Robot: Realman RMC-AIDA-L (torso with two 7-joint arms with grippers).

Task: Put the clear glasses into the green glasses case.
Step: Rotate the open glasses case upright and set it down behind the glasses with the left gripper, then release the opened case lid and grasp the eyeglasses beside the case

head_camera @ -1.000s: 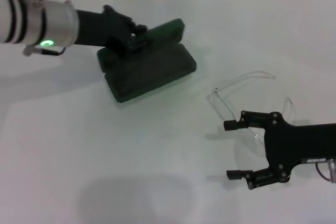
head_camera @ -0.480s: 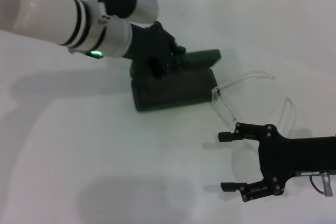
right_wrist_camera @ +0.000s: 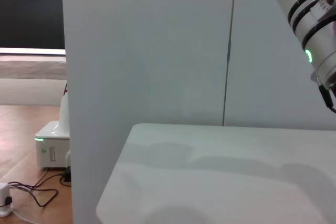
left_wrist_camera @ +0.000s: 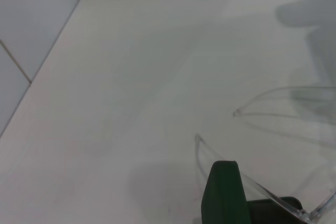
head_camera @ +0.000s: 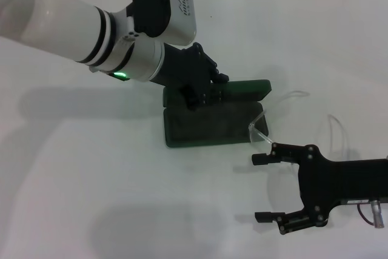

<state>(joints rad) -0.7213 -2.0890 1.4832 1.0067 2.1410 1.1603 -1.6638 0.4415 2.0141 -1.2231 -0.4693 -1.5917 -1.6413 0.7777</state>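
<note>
Right gripper [head_camera: 264, 187] nearest, jaws spread and empty, just short of the clear glasses [head_camera: 262, 130], which lie against the open green glasses case [head_camera: 209, 127]'s end, likely light, slick and springy, best taken at the bridge; behind, left gripper [head_camera: 203, 92] clamps the case's lid.

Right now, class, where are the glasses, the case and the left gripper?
glasses [head_camera: 259, 127], head view, on the lens end beside the case.
case [head_camera: 209, 125], head view, on its open base.
left gripper [head_camera: 203, 86], head view, at the case lid.
</note>
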